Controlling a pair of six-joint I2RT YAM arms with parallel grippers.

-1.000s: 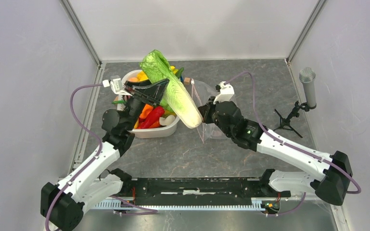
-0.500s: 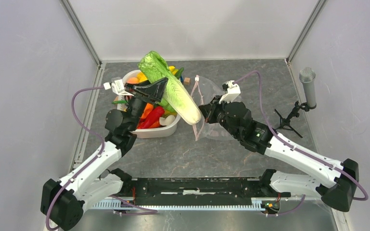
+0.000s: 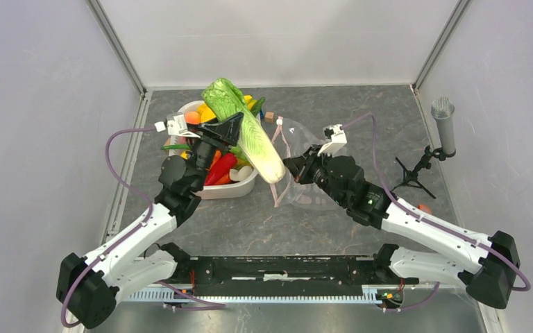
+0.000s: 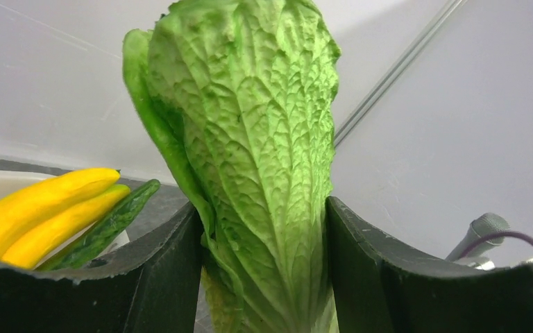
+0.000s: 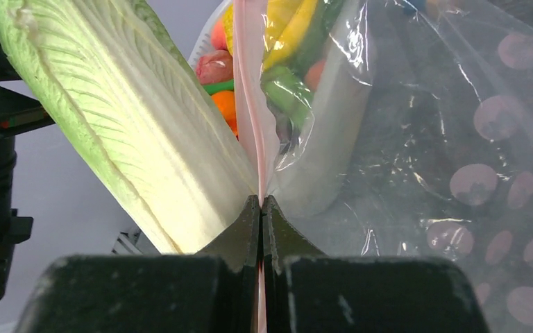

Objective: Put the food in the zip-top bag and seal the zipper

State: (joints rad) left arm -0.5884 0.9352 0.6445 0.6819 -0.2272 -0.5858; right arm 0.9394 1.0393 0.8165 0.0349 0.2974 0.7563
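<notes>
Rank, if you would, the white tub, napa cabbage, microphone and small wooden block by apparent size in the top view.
1. white tub, partly covered
2. napa cabbage, held nearer the camera, so unsure against the tub
3. microphone
4. small wooden block

The tub (image 3: pixel 244 189) is sitting on the desk (image 3: pixel 264 218), toward ten o'clock from its middle, with other food (image 3: pixel 221 168) lying in it. The napa cabbage (image 3: pixel 246 132) is hanging tilted over the tub's three o'clock rim, clamped in the left claw (image 3: pixel 230 130). The zip-top bag (image 3: pixel 304 135) is hanging just beside the tub at three o'clock, the right claw (image 3: pixel 286 166) pinching its zipper (image 3: pixel 280 179). A microphone (image 3: pixel 444 125) is standing well apart, toward three o'clock.
</notes>
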